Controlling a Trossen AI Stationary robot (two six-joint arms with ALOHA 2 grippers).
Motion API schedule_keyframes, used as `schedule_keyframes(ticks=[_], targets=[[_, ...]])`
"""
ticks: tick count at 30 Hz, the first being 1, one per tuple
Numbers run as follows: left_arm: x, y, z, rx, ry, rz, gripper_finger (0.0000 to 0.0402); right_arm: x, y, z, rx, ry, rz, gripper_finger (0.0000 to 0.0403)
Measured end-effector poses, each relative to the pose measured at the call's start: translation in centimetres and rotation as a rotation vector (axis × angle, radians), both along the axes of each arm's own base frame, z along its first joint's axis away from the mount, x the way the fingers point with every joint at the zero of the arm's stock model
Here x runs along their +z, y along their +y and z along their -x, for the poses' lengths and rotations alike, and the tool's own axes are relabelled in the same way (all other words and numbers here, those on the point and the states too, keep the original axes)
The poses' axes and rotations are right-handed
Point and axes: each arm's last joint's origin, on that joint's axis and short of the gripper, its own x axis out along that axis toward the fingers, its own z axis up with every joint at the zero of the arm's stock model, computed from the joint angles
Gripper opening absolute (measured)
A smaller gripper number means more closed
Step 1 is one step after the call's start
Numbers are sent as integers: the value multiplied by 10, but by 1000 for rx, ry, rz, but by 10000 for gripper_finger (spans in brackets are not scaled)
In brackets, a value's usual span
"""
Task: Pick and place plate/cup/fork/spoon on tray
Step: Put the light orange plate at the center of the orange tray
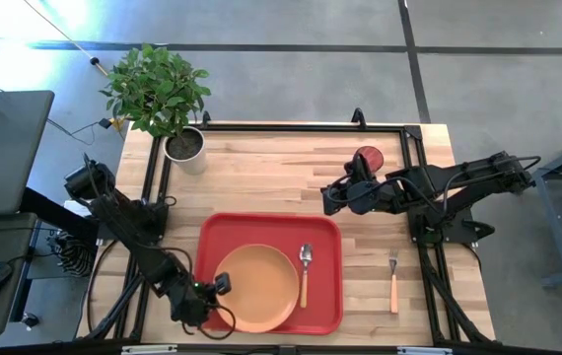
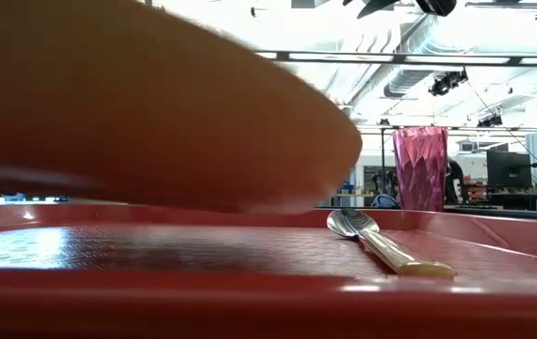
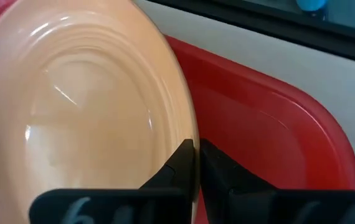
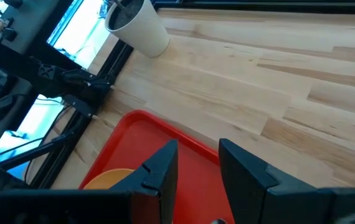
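The table point(image 1: 261, 173) carries the tray point(image 1: 322, 229) at its near middle, and the plate point(image 1: 256, 286) sits over the tray's left half. In the low view the plate point(image 2: 137, 104) tilts, its right edge lifted clear of the tray floor point(image 2: 203, 250). The left gripper point(image 1: 214, 294) is at the plate's near-left rim; the left wrist view shows its fingers point(image 3: 180, 165) pinched together on the plate's edge point(image 3: 187, 118), with the tray rim point(image 3: 327, 137) just beyond. The plant point(image 1: 158, 89) stands in its pot point(image 1: 186, 150) at the far left corner of the table. The right gripper point(image 1: 328, 200) hovers just beyond the tray's far right corner, its fingers point(image 4: 162, 171) parted and holding nothing, above the bare wood. The cup point(image 1: 368, 161) stands upright on the table just behind and to the right of that gripper, well apart from the tray. The spoon point(image 1: 305, 271) lies on the tray just right of the plate, bowl toward the far side. The fork point(image 1: 393, 281) lies on the wood to the right of the tray, tines pointing far, near no gripper.
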Motion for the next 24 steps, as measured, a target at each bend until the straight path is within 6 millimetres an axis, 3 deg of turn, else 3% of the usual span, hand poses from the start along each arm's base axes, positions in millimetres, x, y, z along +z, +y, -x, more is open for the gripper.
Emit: schedule_keyframes(ticks=[13,24], targets=[[-2,4,-2,-58,9,-49,5,0,0,0,12,3,-13,107],[-27,4,-5,-33,35,-196,5,0,1,0,14,1,-15,107]])
